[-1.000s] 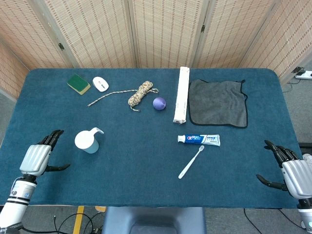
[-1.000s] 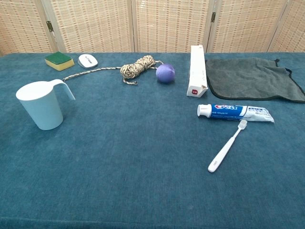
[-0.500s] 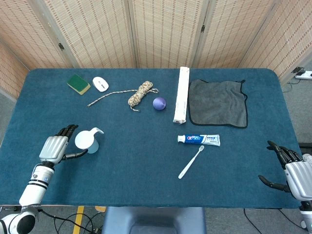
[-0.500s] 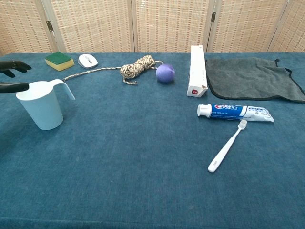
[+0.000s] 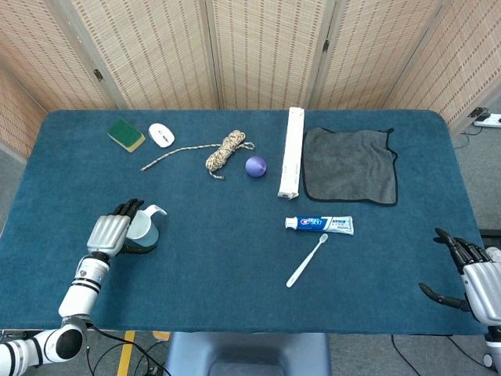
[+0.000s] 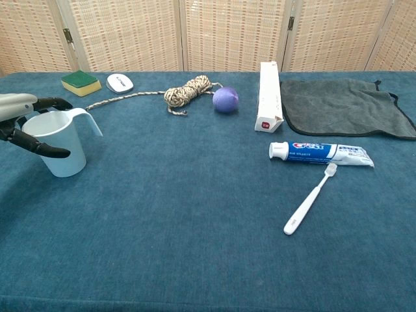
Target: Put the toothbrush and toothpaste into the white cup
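The white cup (image 5: 145, 228) (image 6: 60, 147) stands upright near the table's front left, its handle pointing right and back. My left hand (image 5: 111, 232) (image 6: 18, 119) is at the cup's left side, thumb across the front wall and fingers behind the rim, still spread. Right of centre the toothpaste tube (image 5: 319, 225) (image 6: 322, 153) lies flat, cap to the left. The white toothbrush (image 5: 306, 261) (image 6: 310, 199) lies diagonally just in front of it, bristles near the tube. My right hand (image 5: 479, 270) hovers open at the table's front right edge, far from both.
Along the back lie a green sponge (image 5: 126, 134), a small white oval object (image 5: 161, 135), a coiled rope (image 5: 227, 149), a purple ball (image 5: 256, 165), a long white box (image 5: 291, 153) and a grey cloth (image 5: 349, 164).
My left hand has moved right from the table's edge up to the cup and now has its fingers around it. The right hand has drifted slightly back toward the edge.
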`<control>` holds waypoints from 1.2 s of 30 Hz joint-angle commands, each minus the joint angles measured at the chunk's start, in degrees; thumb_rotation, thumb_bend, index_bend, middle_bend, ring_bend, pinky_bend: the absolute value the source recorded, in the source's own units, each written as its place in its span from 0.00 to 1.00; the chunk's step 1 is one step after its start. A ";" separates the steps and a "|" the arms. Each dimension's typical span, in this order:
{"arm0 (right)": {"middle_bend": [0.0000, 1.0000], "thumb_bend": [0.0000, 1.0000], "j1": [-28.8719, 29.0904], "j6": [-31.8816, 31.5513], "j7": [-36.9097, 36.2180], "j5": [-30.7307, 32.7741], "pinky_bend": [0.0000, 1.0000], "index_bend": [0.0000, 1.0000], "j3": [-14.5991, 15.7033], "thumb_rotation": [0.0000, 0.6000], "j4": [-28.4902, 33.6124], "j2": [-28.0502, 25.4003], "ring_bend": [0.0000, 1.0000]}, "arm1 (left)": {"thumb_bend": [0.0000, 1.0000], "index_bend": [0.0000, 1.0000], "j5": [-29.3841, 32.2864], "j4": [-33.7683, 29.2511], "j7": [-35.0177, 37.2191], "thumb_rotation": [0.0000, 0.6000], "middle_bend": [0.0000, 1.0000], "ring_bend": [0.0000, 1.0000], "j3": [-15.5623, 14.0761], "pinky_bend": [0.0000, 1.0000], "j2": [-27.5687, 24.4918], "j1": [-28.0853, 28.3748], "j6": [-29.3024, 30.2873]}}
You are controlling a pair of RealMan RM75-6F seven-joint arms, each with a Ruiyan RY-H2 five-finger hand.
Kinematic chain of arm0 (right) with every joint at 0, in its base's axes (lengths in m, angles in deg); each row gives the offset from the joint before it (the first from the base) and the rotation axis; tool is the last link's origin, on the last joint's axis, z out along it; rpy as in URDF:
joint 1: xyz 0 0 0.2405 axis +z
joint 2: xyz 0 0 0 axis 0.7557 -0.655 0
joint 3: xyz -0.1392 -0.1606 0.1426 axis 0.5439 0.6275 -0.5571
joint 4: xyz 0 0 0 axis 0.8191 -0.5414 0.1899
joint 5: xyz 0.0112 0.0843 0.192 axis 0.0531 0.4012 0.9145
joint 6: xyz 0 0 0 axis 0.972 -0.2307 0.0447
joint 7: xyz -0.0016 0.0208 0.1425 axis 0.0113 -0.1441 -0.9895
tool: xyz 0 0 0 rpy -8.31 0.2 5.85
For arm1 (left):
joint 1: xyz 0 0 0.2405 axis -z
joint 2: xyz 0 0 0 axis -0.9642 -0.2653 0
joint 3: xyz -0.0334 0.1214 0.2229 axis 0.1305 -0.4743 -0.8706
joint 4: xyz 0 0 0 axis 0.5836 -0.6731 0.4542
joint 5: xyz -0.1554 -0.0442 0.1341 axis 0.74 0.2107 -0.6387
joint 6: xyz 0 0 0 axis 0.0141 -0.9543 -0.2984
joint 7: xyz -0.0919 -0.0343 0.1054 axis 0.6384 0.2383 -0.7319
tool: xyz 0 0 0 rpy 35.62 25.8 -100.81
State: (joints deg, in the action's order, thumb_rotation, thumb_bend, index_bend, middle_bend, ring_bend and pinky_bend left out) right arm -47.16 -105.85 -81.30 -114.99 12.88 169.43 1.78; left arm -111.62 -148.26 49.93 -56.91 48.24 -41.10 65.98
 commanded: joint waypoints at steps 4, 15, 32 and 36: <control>0.24 0.10 -0.21 -0.09 -0.10 0.19 0.26 0.09 0.00 1.00 -0.14 0.03 0.21 | 0.12 0.00 2.08 1.43 -0.83 0.56 0.08 0.14 0.20 0.38 1.56 1.13 0.49; 0.24 0.10 -0.21 0.32 -0.20 0.44 0.26 0.09 -0.07 1.00 -0.29 0.06 0.21 | 0.12 0.22 -0.35 6.21 3.51 0.88 0.21 0.31 0.77 0.52 4.75 1.21 2.64; 0.24 0.10 0.24 1.29 0.26 0.41 0.26 0.09 -0.11 1.00 0.08 0.11 0.21 | 0.12 0.40 -11.79 2.40 9.37 1.00 0.44 0.45 0.30 0.57 3.90 1.87 4.72; 0.24 0.10 0.18 1.14 0.27 0.25 0.26 0.09 -0.07 1.00 0.16 0.06 0.21 | 0.12 0.40 -16.38 -0.51 10.62 1.00 0.44 0.45 -0.18 0.57 3.44 2.61 5.03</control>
State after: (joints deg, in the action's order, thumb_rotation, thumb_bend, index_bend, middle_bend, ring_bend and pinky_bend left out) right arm -46.97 -104.72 -81.03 -114.74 12.81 169.59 1.85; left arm -125.82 -147.15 59.68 -56.75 52.06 -39.03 70.74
